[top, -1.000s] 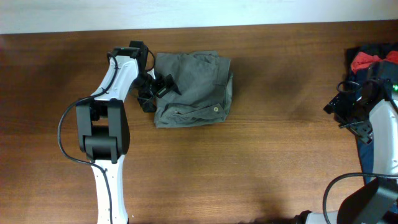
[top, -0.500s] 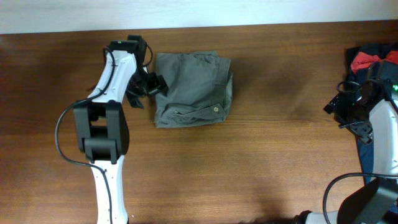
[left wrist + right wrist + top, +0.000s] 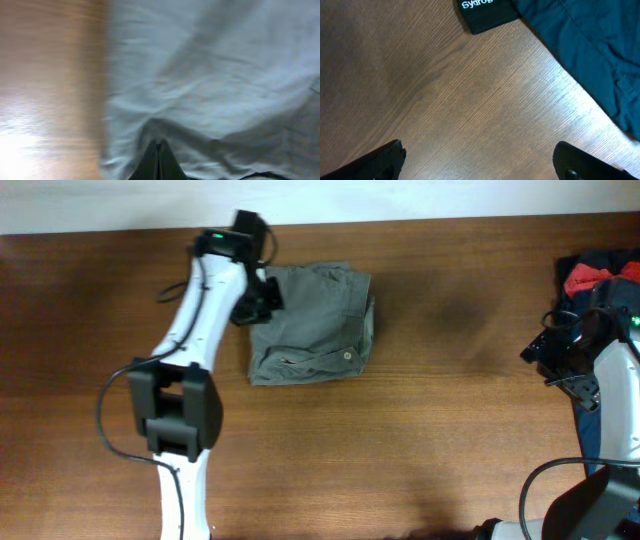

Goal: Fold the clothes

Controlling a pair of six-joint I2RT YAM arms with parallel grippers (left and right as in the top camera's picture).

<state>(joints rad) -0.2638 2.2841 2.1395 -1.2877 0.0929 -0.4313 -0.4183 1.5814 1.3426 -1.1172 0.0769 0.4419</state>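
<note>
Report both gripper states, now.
Left gripper: shut, over the clothes; whether it pinches cloth cannot be told.
Right gripper: open, empty.

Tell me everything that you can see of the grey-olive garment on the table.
The grey-olive cotton-like garment lies folded into a compact, roughly square bundle on the brown wooden table, near its far edge. The fabric is wrinkled, with stitched seams and a small round metal button near the lower right corner in the overhead view. The left claw is raised over its upper left corner, fingers together; whether they pinch cloth cannot be told. Nothing else touches it.
</note>
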